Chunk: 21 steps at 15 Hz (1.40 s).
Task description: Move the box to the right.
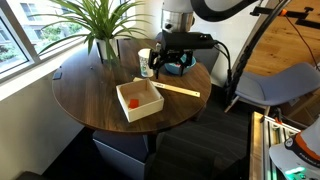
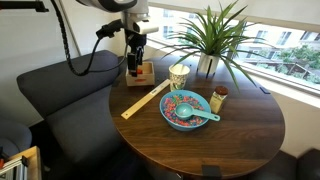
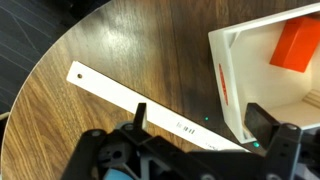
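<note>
Claw (image 3: 200, 120) state first: its fingers (image 3: 140, 115) stand wide apart and hold nothing. The box (image 3: 262, 75) sits at the upper right of the wrist view, with its near wall falling between the two fingers. The flat wooden stick (image 3: 120, 92) lies directly beneath the claw, just beside the box.

To start the move well, come down so that one finger goes inside the thin wall and the other stays outside it, then close gently; pale wood that thin looks likely to flex. Watch the outer finger, because I judge it could land on the stick rather than on the surface (image 3: 90, 40). Keep the inner finger away from the red-orange item (image 3: 295, 45). Slide the box low instead of lifting it high, so the item does not tumble out.

The wrist view alone shows the finger spread and the wall between the fingers, but not how high you hang. In an exterior view the whole box (image 1: 139, 100) shows on the surface (image 1: 85, 95), with bare wood around it and the claw (image 1: 173, 62) apparently raised near the paper cup (image 1: 146, 65). In an exterior view from the far side, the claw (image 2: 135, 62) appears right over the box (image 2: 141, 73), and the blue bowl (image 2: 187, 108) shows fully, well apart.
</note>
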Motion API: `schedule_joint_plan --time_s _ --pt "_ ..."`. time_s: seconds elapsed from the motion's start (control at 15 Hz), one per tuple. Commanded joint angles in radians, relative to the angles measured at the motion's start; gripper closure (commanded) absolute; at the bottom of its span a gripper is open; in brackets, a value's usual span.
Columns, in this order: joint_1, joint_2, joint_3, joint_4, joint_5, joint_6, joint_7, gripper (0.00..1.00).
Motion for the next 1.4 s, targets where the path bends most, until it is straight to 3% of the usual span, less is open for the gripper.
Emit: schedule_joint_plan --time_s 0.0,0.47,0.53,0.6,1.13,1.2,1.33 --pt "0.042 0.112 -0.019 0.125 -0.014 -0.103 0.033 0.0" --pt "0.064 0.172 -0.022 0.176 -0.01 -0.076 -0.183 0.0" --pt "0.061 0.172 -0.022 0.169 -0.001 -0.062 -0.222 0.07" --pt "0.06 0.174 -0.023 0.163 0.004 -0.05 -0.256 0.25" --pt "0.059 0.203 -0.033 0.156 0.052 0.006 -0.435 0.89" --pt "0.06 0.207 -0.035 0.157 0.056 0.007 -0.447 0.96" --pt "0.063 0.208 -0.037 0.157 0.061 0.01 -0.459 1.0"
